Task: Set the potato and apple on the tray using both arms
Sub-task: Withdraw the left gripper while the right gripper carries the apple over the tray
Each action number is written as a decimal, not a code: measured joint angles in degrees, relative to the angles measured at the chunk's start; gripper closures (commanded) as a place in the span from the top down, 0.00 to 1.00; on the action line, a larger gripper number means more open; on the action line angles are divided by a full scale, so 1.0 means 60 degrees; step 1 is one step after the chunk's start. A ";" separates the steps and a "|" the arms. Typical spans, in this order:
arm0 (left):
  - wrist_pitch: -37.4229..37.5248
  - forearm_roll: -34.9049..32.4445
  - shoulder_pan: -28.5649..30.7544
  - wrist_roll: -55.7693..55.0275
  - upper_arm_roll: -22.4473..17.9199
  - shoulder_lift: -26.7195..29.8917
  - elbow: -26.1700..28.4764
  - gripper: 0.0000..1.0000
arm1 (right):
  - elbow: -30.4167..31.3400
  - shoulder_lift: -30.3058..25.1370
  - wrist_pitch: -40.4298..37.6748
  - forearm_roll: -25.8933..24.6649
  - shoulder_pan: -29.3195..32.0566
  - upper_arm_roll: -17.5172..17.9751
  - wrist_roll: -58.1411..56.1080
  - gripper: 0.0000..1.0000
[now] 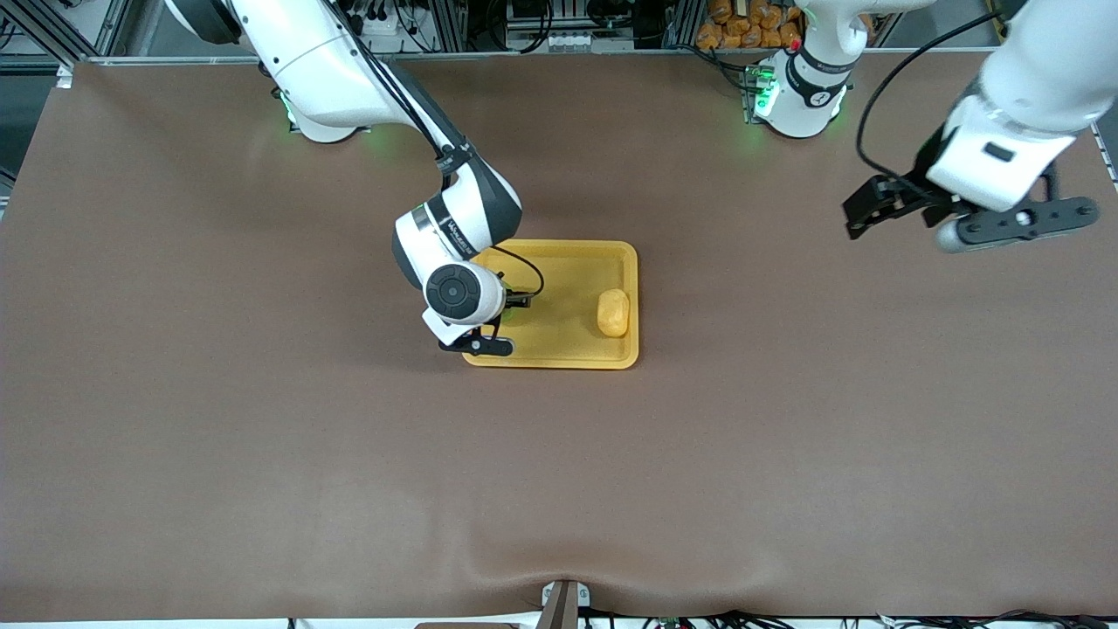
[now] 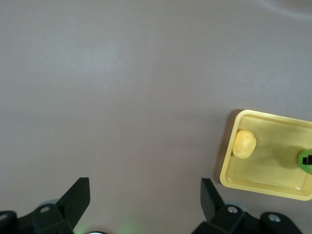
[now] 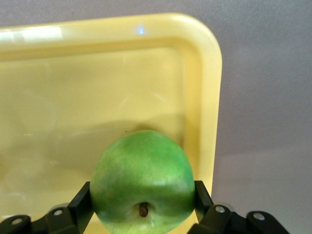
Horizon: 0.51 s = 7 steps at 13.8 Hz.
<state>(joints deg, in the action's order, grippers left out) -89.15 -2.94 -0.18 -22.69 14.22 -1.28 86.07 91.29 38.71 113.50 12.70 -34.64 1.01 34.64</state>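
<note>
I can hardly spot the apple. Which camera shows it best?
The right wrist view: the apple fills it, gripped above the tray. The front view hides it under the right arm; the left wrist view shows a green sliver.

- One tray [image 1: 559, 349], yellow-orange, on the brown table [image 1: 262, 437].
- One potato [image 1: 613, 312]; it lies in the tray.
- One apple [image 3: 144, 183], green, seen between the fingers of the right gripper [image 3: 141, 204].
- Two arms, each with one gripper: the right gripper over the tray, the left gripper [image 2: 144, 200] over bare table with fingers apart.
</note>
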 measured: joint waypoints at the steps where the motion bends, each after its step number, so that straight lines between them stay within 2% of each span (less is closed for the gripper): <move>1: 0.0025 0.0028 -0.0027 0.0244 -0.0234 0.0054 0.0012 1.00 | 0.0000 0.0032 0.0007 0.0000 -0.0003 0.0000 0.0005 0.77; 2: 0.0050 0.0037 -0.0034 0.0433 -0.0412 0.0086 0.0024 1.00 | 0.0002 0.0058 0.0009 0.0000 -0.0003 -0.0009 0.0014 1.00; 7: 0.0097 0.0047 -0.0051 0.0696 -0.1110 0.0400 0.0308 1.00 | 0.0019 0.0156 0.0043 -0.0001 -0.0004 -0.0039 0.0034 1.00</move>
<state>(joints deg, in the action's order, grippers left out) -88.57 -2.66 -0.49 -18.52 7.57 1.12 87.92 91.40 39.65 113.76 12.70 -34.67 0.77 34.85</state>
